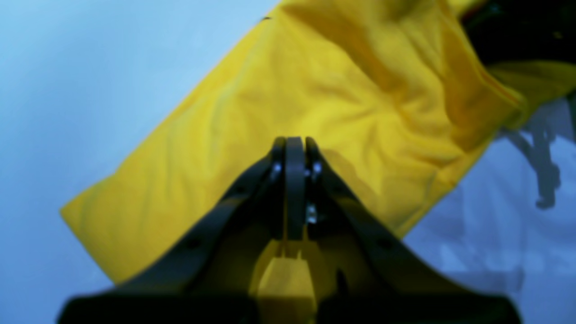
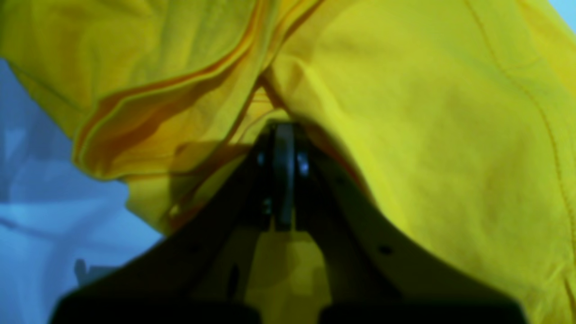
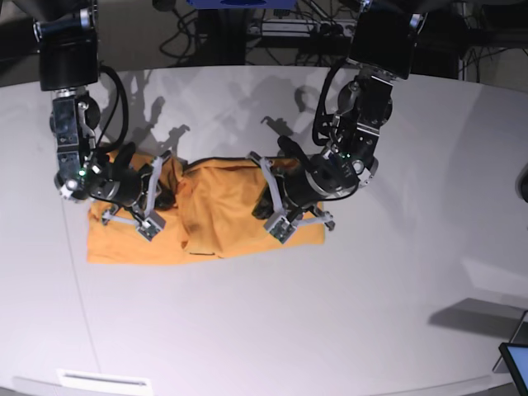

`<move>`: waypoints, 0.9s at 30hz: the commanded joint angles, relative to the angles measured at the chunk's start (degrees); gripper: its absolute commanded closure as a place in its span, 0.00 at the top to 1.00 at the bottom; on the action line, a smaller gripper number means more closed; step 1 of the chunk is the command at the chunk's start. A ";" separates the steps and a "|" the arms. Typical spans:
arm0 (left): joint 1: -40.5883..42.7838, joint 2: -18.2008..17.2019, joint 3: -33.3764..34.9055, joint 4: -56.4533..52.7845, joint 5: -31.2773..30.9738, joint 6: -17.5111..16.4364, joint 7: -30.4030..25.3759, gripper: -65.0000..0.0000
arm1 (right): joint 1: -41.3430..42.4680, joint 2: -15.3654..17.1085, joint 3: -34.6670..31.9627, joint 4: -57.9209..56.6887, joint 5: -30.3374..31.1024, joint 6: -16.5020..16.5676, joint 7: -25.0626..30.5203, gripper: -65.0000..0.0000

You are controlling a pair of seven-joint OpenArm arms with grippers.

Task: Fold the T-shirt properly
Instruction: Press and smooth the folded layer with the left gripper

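The T-shirt (image 3: 214, 216) is plain orange-yellow cloth, lying as a long rumpled band across the white table (image 3: 346, 313). My left gripper (image 3: 264, 200) hovers over its right half. In the left wrist view that gripper (image 1: 294, 140) is shut, with the T-shirt (image 1: 270, 94) spread beyond its tips and no cloth seen between them. My right gripper (image 3: 163, 198) is at the shirt's left part. In the right wrist view this gripper (image 2: 283, 127) is shut, its tips buried where folds of the T-shirt (image 2: 450, 135) converge, with a loose hem (image 2: 148, 112) to its left.
Cables and dark equipment (image 3: 280, 33) line the table's far edge. A white label (image 3: 103, 381) lies at the front edge and a dark screen corner (image 3: 517, 360) shows at the lower right. The right arm's dark body (image 1: 517, 31) shows beyond the shirt in the left wrist view.
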 commanded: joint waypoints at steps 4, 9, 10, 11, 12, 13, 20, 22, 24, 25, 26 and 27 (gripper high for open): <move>-1.19 -0.60 -0.17 -3.83 -0.42 -0.26 -1.43 0.00 | -1.23 0.66 -0.28 -0.90 -6.19 -0.32 -8.54 0.00; -1.71 -3.51 -0.34 -7.08 -0.42 -0.26 -1.69 0.00 | -1.14 0.92 -0.28 -0.90 -6.19 -0.32 -8.54 0.00; -1.89 -4.21 -0.43 -7.52 -0.42 -0.26 -1.69 0.00 | -1.14 0.92 -0.28 -0.90 -6.19 -0.32 -8.54 0.00; -2.50 -4.74 -0.34 -7.96 -0.42 -0.26 -1.69 0.00 | -1.14 0.92 -0.28 -0.90 -6.19 -0.32 -8.54 0.00; -2.77 -5.09 -0.34 -8.66 -0.42 -0.26 -1.69 0.00 | -1.14 0.92 -0.28 -0.90 -6.19 -0.32 -8.54 0.00; -2.94 -5.70 -0.34 -9.01 -0.42 -0.26 -1.69 0.00 | -1.14 0.92 -0.28 -0.81 -6.19 -0.32 -8.54 0.00; -3.12 -8.17 -0.34 -9.01 -0.42 -0.26 -1.69 0.00 | -1.49 0.83 -0.28 4.55 -6.19 -0.32 -9.69 0.02; -3.12 -8.43 -0.34 -9.01 -0.42 -0.26 -1.69 0.00 | -1.49 0.92 -0.28 8.07 -6.19 -0.32 -12.41 0.02; -3.12 -9.22 -0.34 -9.01 -0.42 -0.26 -1.69 0.00 | -1.49 0.92 -0.28 12.55 -6.19 -0.32 -14.70 0.08; -3.21 -9.31 -0.34 -9.01 -0.42 -0.26 -1.69 0.00 | -1.49 0.92 -0.28 15.02 -6.19 -0.32 -15.49 0.14; -3.21 -9.31 -0.34 -9.01 -0.42 -0.26 -1.69 0.00 | -1.58 0.92 -0.28 17.04 -6.19 -0.32 -16.10 0.19; -3.21 -9.31 -0.34 -9.01 -0.42 -0.26 -1.69 0.00 | -1.58 1.01 -0.28 18.97 -6.19 -0.32 -16.72 0.25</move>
